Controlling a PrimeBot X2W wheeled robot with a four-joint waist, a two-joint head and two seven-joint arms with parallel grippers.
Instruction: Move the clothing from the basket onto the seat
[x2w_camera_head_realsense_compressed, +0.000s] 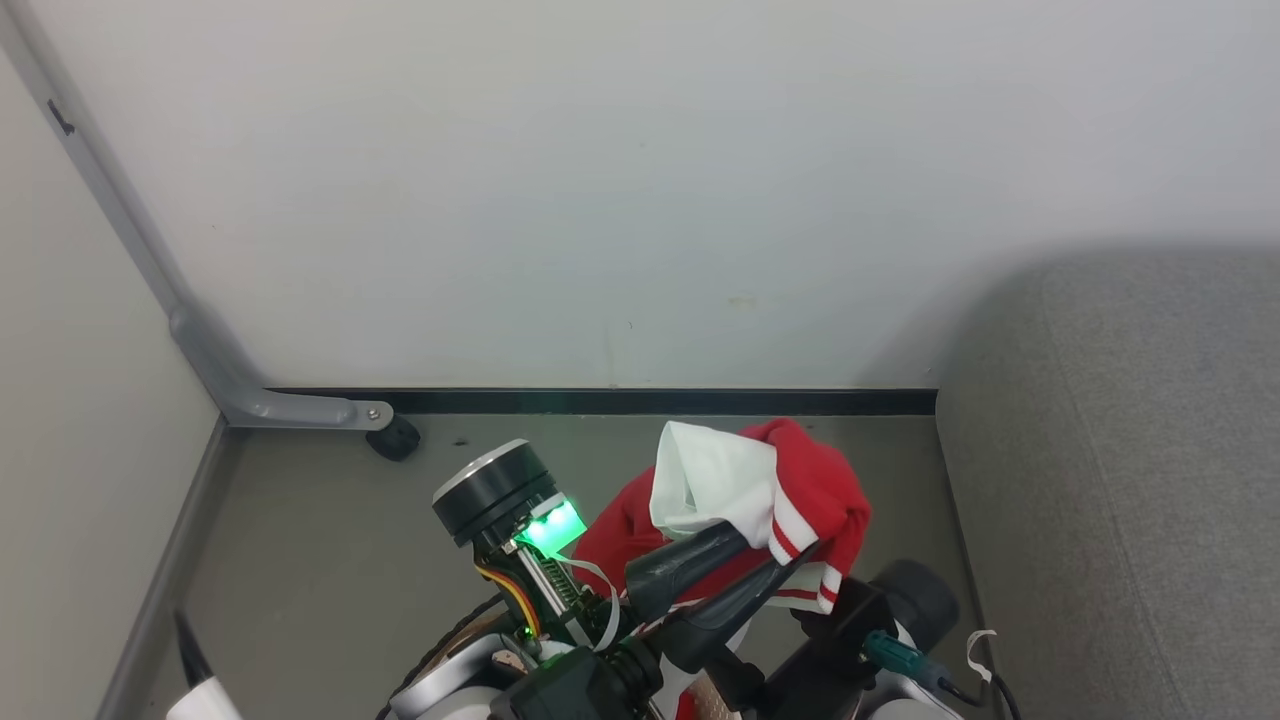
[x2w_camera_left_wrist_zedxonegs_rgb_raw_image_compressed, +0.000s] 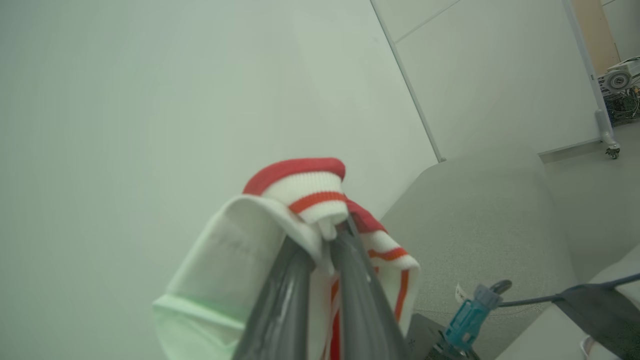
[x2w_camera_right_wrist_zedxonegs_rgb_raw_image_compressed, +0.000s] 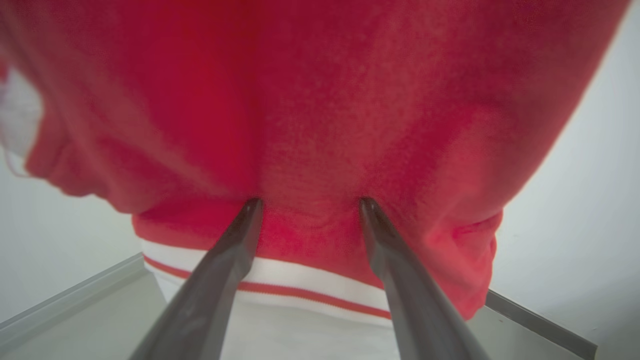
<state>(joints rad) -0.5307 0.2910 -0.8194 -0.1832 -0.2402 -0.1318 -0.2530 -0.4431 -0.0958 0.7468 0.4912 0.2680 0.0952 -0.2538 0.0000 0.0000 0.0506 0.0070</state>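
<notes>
My left gripper (x2w_camera_head_realsense_compressed: 770, 556) is shut on the clothing (x2w_camera_head_realsense_compressed: 810, 490), a bright red garment with white striped bands and a white lining, held up above the floor. In the left wrist view the two dark fingers (x2w_camera_left_wrist_zedxonegs_rgb_raw_image_compressed: 350, 280) pinch a striped cuff of the clothing (x2w_camera_left_wrist_zedxonegs_rgb_raw_image_compressed: 305, 185). My right gripper (x2w_camera_right_wrist_zedxonegs_rgb_raw_image_compressed: 311, 202) stands open, both fingertips pressing into the hanging red clothing (x2w_camera_right_wrist_zedxonegs_rgb_raw_image_compressed: 320, 100) from the other side. The seat (x2w_camera_head_realsense_compressed: 1120, 450), a grey woven sofa, lies to the right of the held garment; its rounded arm of the seat (x2w_camera_left_wrist_zedxonegs_rgb_raw_image_compressed: 490, 215) appears just beyond the cuff. The basket is mostly out of view.
A white wall with a black baseboard (x2w_camera_head_realsense_compressed: 600, 402) stands straight ahead. A grey metal leg with a black caster (x2w_camera_head_realsense_compressed: 392, 438) sits at the left corner. Grey floor (x2w_camera_head_realsense_compressed: 330, 560) lies below the arms. A wheeled partition panel (x2w_camera_left_wrist_zedxonegs_rgb_raw_image_compressed: 607, 140) stands far behind the sofa.
</notes>
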